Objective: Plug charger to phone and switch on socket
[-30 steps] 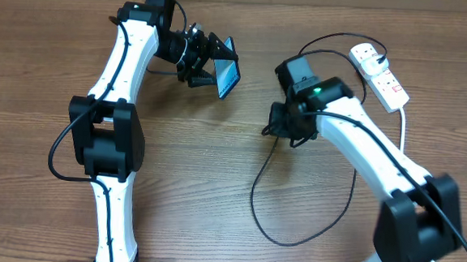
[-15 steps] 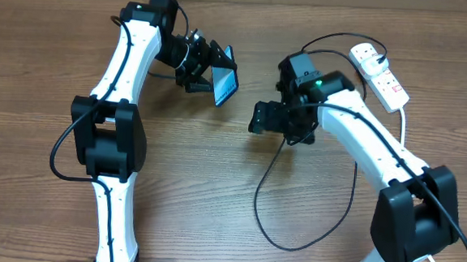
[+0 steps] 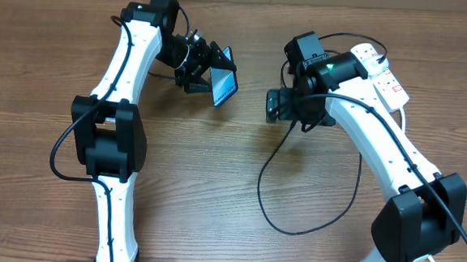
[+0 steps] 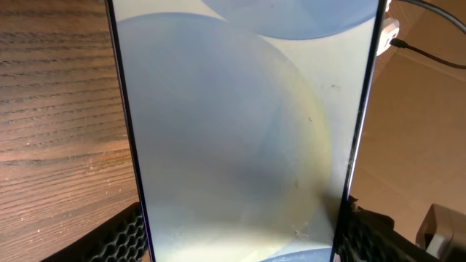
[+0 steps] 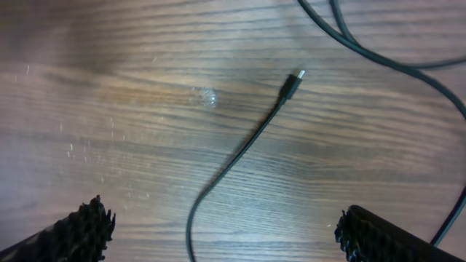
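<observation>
My left gripper [image 3: 212,74] is shut on the phone [image 3: 226,83] and holds it tilted above the table, blue screen facing right. In the left wrist view the phone [image 4: 240,131] fills the frame between the fingers [image 4: 120,236]. My right gripper [image 3: 288,108] is open and empty, hovering over the table right of the phone. In the right wrist view the charger's connector tip [image 5: 292,85] lies on the wood ahead of the wide-open gripper [image 5: 233,244], with the cable [image 5: 218,178] running back between the fingers. The white socket [image 3: 383,75] lies at the back right, partly behind the right arm.
The charger cable [image 3: 271,210] makes a big loop on the table in front of the right arm. More black cable [image 5: 378,58] curves across the far right of the right wrist view. A thick white cable [image 3: 402,125] leaves the socket toward the front.
My right gripper has swung left, then back and further from me, and the cable loop shifted a little right. The left gripper with the phone has hardly moved.
</observation>
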You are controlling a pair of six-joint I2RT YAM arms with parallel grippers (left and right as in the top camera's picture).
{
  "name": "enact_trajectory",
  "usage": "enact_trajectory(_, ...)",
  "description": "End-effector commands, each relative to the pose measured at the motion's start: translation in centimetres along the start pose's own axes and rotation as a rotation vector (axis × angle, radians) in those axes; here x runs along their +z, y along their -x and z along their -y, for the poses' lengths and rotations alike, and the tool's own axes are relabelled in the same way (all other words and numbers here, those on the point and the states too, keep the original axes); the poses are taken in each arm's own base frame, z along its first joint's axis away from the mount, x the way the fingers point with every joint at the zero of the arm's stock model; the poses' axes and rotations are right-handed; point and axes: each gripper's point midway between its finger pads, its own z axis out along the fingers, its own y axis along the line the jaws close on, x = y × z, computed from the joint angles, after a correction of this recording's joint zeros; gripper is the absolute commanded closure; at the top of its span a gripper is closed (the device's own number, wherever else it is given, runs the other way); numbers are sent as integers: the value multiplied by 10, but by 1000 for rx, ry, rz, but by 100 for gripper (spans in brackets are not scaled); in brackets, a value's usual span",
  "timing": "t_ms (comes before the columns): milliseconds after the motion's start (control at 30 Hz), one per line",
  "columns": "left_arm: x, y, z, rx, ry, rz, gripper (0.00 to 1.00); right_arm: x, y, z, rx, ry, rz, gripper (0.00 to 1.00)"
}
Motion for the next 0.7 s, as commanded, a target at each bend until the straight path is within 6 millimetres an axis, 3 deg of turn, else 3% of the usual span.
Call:
enact_trajectory(0, -2, -1, 12, 49, -26, 2, 29, -11, 10, 34, 94, -192, 77, 0)
enact_trajectory(33, -2, -1, 12, 49, -26, 2, 29, -13, 10, 42, 164, -231, 88, 0)
enact_trajectory(67, -2, -1, 12, 49, -26, 2, 29, -11, 8, 31, 159, -173, 70, 0)
enact_trajectory(200, -2, -1, 12, 50, -25, 3, 29, -14, 1, -47, 7, 274, -20, 0)
enact_trajectory(300, -2, -1, 11, 46, -21, 2, 29, -27, 12, -81, 14, 469, 5, 0)
enact_trajectory(400, -2, -3, 11, -31, -20, -6, 28, -33, 31, -89, 215, 518, 27, 0)
enact_trajectory(467, -3, -8, 20, -128, -73, -38, 28, -35, 38, -92, 296, 536, 34, 0)
enact_trajectory(667, -5, -13, 35, -372, -143, -101, 27, -43, 61, -98, 400, 586, 92, 0)
